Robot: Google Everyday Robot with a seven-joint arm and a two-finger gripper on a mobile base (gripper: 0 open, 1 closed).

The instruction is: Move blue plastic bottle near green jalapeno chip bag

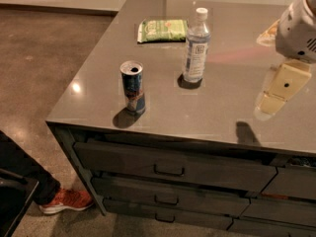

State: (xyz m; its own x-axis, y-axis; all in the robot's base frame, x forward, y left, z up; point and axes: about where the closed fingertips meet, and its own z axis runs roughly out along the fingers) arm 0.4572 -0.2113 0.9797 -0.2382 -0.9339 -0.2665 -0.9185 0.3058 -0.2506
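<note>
The blue plastic bottle [196, 46] stands upright in the middle of the grey table [222, 107], with a white cap and a white-and-blue label. The green jalapeno chip bag [162, 30] lies flat behind it toward the far left. My gripper [279, 89] hangs over the right side of the table, well to the right of the bottle and apart from it. It holds nothing that I can see.
A blue-and-silver drink can [133, 87] stands near the table's front left. Drawers [168, 169] run below the front edge. A person's red shoe [66, 201] is on the floor at the lower left. A pale finger of my gripper shows at the far right.
</note>
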